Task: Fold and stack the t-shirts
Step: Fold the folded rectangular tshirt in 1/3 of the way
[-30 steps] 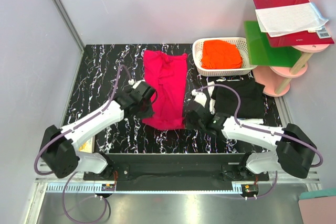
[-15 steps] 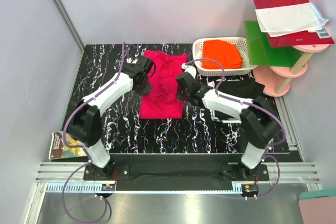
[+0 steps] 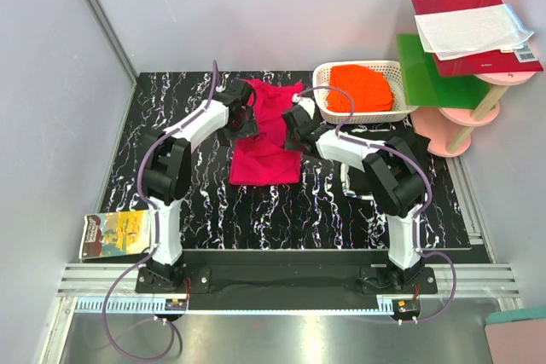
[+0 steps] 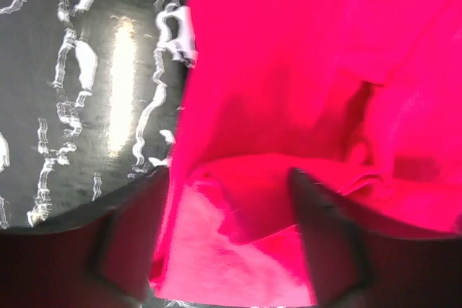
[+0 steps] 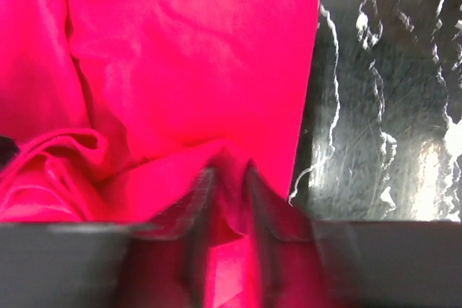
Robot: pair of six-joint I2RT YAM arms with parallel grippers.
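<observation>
Pink t-shirt [image 3: 264,149] lies folded over at the far middle of the table [image 3: 196,202], the left gripper [image 4: 229,178] open above its edge, the right gripper [image 5: 227,178] with jaws narrow around cloth, hold uncertain; lifting both straight up would likely keep the fold flat.

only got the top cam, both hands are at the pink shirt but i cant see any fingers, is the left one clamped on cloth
Observer: No. The left wrist view shows the left hand with its fingers spread wide and the pink shirt lying between them.
Operator: and the right one
Observer: The right hand shows only a narrow gap with a ridge of pink cloth in it. I cannot tell whether it pinches.
Operator: is it near the shirt's edge
Observer: Yes. Its view shows the shirt's straight edge just beside that hand, with bare table beyond.
</observation>
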